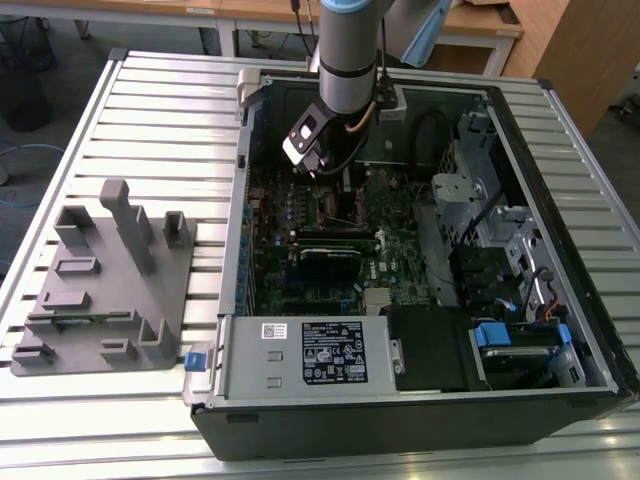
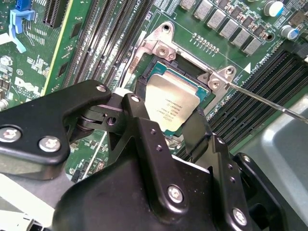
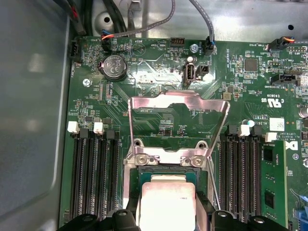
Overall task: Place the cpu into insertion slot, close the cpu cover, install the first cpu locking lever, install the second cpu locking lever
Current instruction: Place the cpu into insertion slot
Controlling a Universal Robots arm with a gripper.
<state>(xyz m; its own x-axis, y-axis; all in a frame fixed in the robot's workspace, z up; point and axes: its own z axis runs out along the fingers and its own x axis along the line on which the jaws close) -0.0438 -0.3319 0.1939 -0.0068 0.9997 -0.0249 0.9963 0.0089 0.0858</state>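
Silver-grey metal is catching the light where the cpu (image 2: 169, 103) is sitting between the black fingers (image 2: 139, 127) of the end effector (image 2: 166, 118), directly over the slot (image 2: 185, 72). The fingers are standing only as far apart as the chip is wide, one against each opposite edge, and they appear to be pinching it. Whether the chip is hanging just above the socket or already resting in it is hard to judge from these angles. Gripping by the edges is probably sparing the flat top from pressure and is holding the chip level and square to the socket rim.

In the first wrist view the cover (image 3: 144, 106) is standing flipped open on its hinge, on the side of the slot away from the end effector, so it is leaving the opening free. A thin wire lever (image 2: 262, 100) is lying swung out beside the socket, not latched.

In the exterior view the arm is reaching straight down into the open case (image 1: 560, 200), which is lying on the slatted bench (image 1: 160, 120).
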